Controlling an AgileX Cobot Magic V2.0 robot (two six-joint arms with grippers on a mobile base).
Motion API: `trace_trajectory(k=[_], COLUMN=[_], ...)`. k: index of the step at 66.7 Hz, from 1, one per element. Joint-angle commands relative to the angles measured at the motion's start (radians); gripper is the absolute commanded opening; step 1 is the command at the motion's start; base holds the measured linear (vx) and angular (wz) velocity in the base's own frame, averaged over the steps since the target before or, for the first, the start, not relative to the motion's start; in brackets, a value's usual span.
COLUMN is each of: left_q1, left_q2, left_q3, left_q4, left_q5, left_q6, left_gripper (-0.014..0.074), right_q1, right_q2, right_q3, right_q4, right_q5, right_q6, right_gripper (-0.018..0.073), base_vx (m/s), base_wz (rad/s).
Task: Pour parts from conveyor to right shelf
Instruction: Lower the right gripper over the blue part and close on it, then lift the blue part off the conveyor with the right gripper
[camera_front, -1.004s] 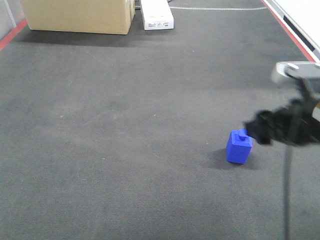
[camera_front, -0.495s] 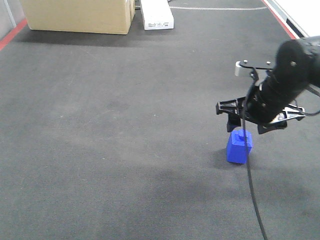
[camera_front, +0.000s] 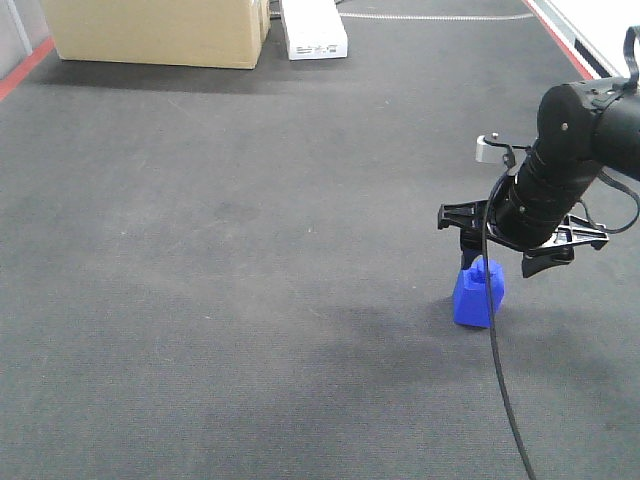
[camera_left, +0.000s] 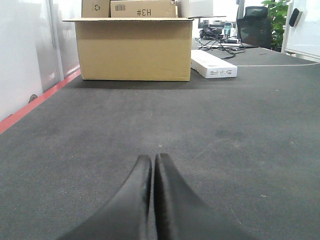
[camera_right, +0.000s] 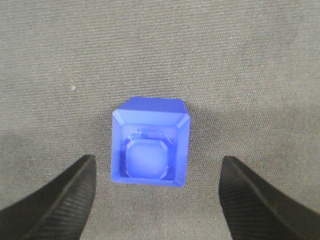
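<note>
A small blue block (camera_front: 478, 294) with a raised stud on top stands on the dark grey belt surface (camera_front: 250, 250) at the right. My right gripper (camera_front: 503, 247) hangs just above it, pointing down, jaws wide open. In the right wrist view the blue block (camera_right: 150, 149) lies between and slightly ahead of the two black fingers (camera_right: 60, 195), touching neither. My left gripper (camera_left: 152, 160) is shut and empty, held level well above the grey surface. No shelf is in view.
A large cardboard box (camera_front: 155, 30) and a flat white box (camera_front: 314, 28) stand at the far end; both show in the left wrist view (camera_left: 132, 47). A red line (camera_front: 25, 68) edges the left side. A black cable (camera_front: 500, 370) hangs from the right arm.
My right arm has swung in from the right edge and come down over the blue block, jaws open. The block has not moved.
</note>
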Motion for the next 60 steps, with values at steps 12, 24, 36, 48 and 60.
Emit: trace_trajectory(k=[12, 24, 36, 48, 60], left_q1=[-0.003, -0.003, -0.003, -0.003, -0.003], left_q2=[-0.007, -0.007, -0.007, -0.007, -0.007], left_q3=[-0.025, -0.025, -0.025, -0.025, -0.025], left_q4=[-0.006, -0.006, -0.006, -0.006, -0.006], left_q5=[-0.072, -0.072, -0.072, -0.072, -0.072], left_q6=[-0.007, -0.007, -0.007, -0.007, -0.007], left_gripper=[-0.0006, -0.0006, -0.0006, -0.0006, -0.0006], right_q1=[-0.004, -0.004, -0.004, -0.004, -0.004], right_q2=[0.011, 0.046, 0.048, 0.039, -0.032], right_q3=[-0.031, -0.031, -0.031, -0.026, -0.024], right_q4=[0.006, 0.012, 0.006, -0.014, -0.075], right_q5=[-0.021, -0.043, -0.065, -0.063, -0.075], right_q6=[-0.027, -0.035, -0.054, -0.105, -0.118], right_gripper=[0.0504, 0.0433, 0.0193, -0.0015, -0.0009], base_vx=[0.0, 0.0, 0.0, 0.0, 0.0], base_wz=[0.0, 0.0, 0.0, 0.0, 0.0])
